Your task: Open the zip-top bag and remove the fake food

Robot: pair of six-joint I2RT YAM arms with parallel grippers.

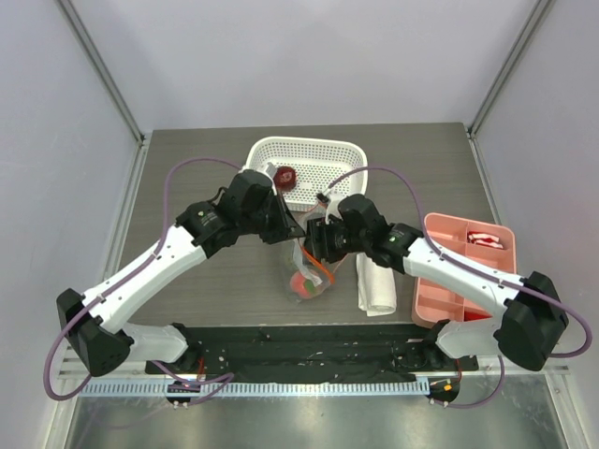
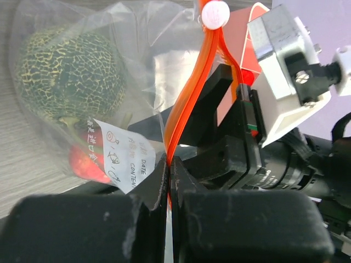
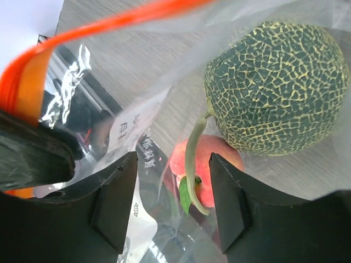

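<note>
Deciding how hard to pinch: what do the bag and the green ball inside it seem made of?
The zip-top bag looks like thin clear plastic film, glossy: it crinkles and shows glare, with a thicker-looking orange zip strip. The green ball seems moulded plastic, matt, with a pale net pattern; foam or rubber cannot be ruled out.

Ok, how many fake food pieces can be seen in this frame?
3. A netted green melon and a pinkish-red peach lie inside the clear plastic zip-top bag; a dark red round fruit sits in the white perforated basket. More could be hidden.
</note>
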